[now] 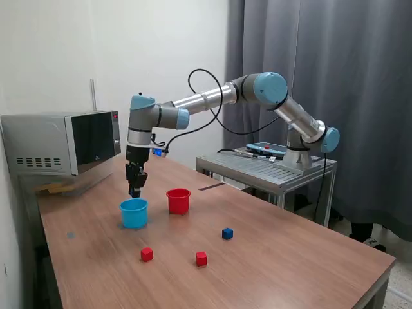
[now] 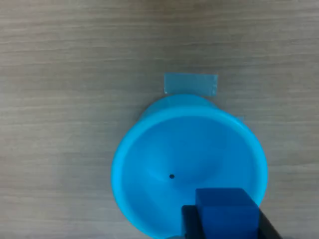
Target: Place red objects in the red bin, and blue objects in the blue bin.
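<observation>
on wooden table (image 1: pixel 290 257), curtained room.

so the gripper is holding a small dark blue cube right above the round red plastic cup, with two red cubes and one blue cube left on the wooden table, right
Not quite. The gripper holds the small dark blue cube above the round light blue plastic cup, as the wrist view shows, not the red cup. The rest stands: red cubes and a blue cube remain on the wooden table.

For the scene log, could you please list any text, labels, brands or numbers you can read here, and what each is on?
None can be read.
Microwave: a small red display on its panel, too small to read.
Light blue cup: no print, only a dark dot inside.
Pale tape patch on the table: blank.
Dark blue cube in the pincer: unmarked.
</observation>
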You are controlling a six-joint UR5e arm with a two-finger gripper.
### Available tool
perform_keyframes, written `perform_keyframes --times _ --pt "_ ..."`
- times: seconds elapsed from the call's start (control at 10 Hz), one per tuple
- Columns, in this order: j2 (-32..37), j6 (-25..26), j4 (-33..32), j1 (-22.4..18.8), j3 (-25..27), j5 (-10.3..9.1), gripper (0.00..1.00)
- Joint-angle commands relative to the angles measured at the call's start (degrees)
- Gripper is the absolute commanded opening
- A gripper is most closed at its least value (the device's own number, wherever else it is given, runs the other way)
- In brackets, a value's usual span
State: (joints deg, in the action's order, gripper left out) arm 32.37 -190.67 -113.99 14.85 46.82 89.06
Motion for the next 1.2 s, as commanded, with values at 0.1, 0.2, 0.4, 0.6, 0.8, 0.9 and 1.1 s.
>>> perform_keyframes --times 0.1,0.2,0.4,0.6,0.8,0.9,1.1 --pt "-0.5 -0.2 -0.1 0.0 -0.1 -0.46 0.00" --pt "-0.5 -0.2 -0.1 0.0 -0.1 -0.90 0.00" --pt "-0.6 -0.2 -0.2 -0.1 -0.1 -0.99 1.00" --pt "-0.6 -0.2 -0.5 -0.2 -0.1 -0.99 1.00" --pt "-0.6 -0.1 -0.5 -0.3 0.0 -0.99 1.00" --pt "-0.6 0.3 -0.5 -0.4 0.3 -0.90 1.00" --pt "0.9 0.6 -0.3 -1.2 5.0 -0.90 1.00"
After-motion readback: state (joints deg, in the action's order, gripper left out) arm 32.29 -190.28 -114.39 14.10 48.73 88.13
